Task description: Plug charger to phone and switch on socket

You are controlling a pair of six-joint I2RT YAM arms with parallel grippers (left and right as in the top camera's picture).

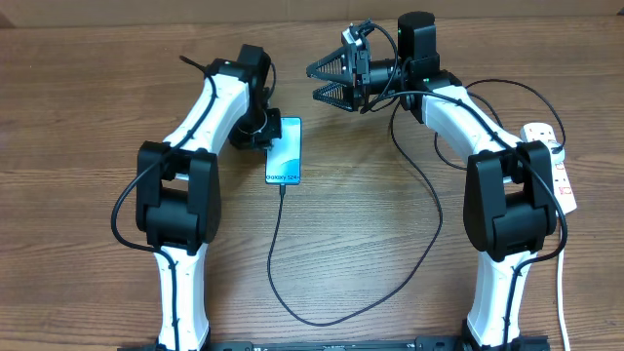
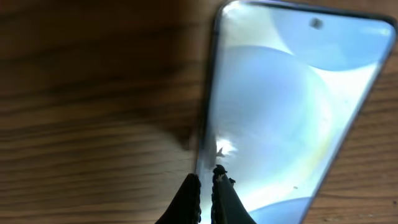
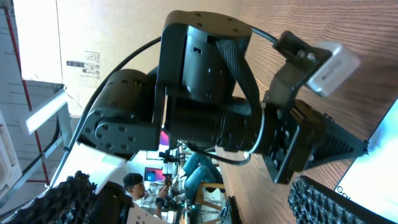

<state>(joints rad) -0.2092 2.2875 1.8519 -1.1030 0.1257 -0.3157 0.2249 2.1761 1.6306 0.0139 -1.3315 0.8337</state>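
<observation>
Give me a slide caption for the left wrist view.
Closed left claw at the edge of the phone on the wooden table.

Your overhead looks straight down on the table (image 1: pixel 351 253) from well above, whole workspace in frame. Left wrist cam points down, very near the phone (image 2: pixel 292 112). Right wrist cam is tipped sideways, close on the left arm (image 3: pixel 205 93). You get the phone in all three.

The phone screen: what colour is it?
The screen is light blue with pale curved shapes; best seen in the left wrist view.
</observation>
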